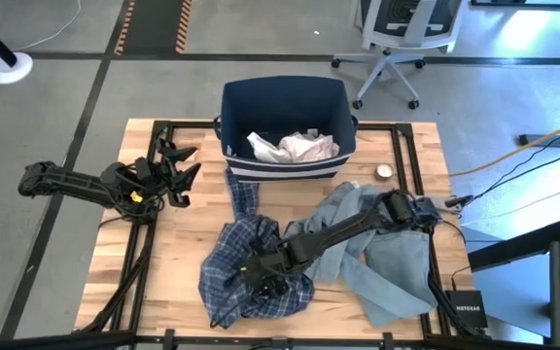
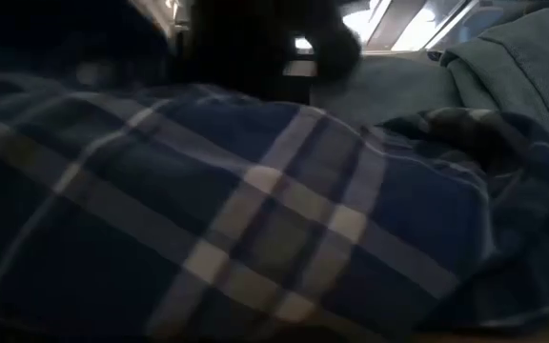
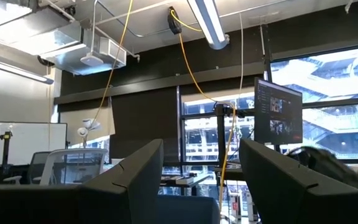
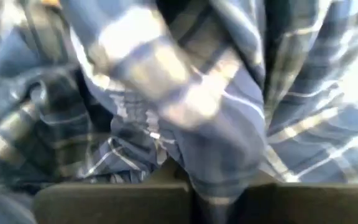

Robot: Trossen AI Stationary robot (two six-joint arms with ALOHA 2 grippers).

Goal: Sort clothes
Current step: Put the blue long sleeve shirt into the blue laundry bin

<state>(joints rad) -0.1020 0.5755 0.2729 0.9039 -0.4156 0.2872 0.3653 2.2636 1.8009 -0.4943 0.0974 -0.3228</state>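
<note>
Right arm stretches low across the table from the right edge, over the grey-blue garment [image 1: 387,258]. Right gripper [image 1: 263,275] is down in the plaid shirt [image 1: 251,272], front centre of the table [image 1: 163,262]. Its wrist view shows plaid cloth pinched between the fingers [image 4: 110,200], which the overhead hides. Left arm waits at the left, gripper [image 1: 175,171] spread and raised; its wrist view sees only room. Pink pieces [image 1: 295,146] lie in the navy bin [image 1: 285,97]. Low view: plaid fills it.

Lab or office: exposed ductwork [image 3: 82,53], monitor [image 3: 278,112], office chair [image 1: 397,34].
</note>
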